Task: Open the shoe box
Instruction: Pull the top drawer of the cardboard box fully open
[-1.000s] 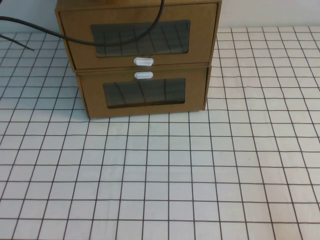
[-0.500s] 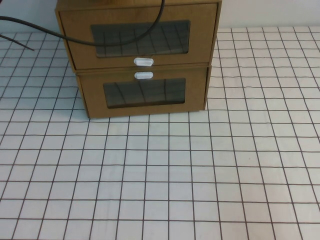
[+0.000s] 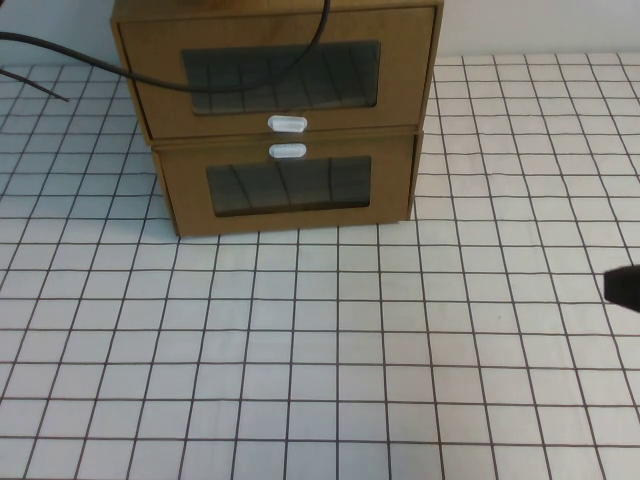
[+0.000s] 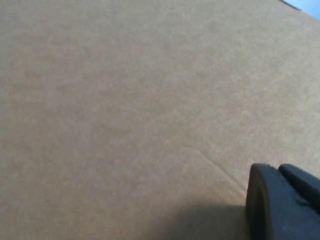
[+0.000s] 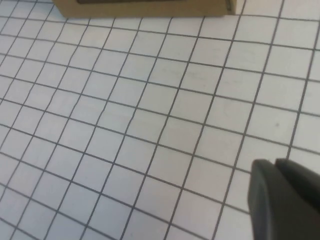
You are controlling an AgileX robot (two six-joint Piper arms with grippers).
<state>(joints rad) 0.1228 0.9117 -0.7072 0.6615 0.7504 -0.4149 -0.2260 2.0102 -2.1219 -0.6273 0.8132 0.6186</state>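
Two stacked brown cardboard shoe boxes with dark window panels (image 3: 285, 130) stand closed at the upper centre-left of the high view. They sit on a white tablecloth ruled in a black grid (image 3: 320, 350), with a thin black cable (image 3: 100, 59) draped across the top box. The right gripper (image 3: 625, 288) shows at the frame's right edge, well apart from the boxes, its claw pressed together and empty. The left gripper (image 4: 279, 200), claw likewise together, sits close against plain brown cardboard.

Looks to me like a robotics lab bench: white table cover (image 3: 320, 350) ruled in a black grid, bare pale wall (image 3: 530, 25) at top right, loose black cable (image 3: 60, 46) at upper left, two cardboard shoe boxes (image 3: 280, 120) staged on it
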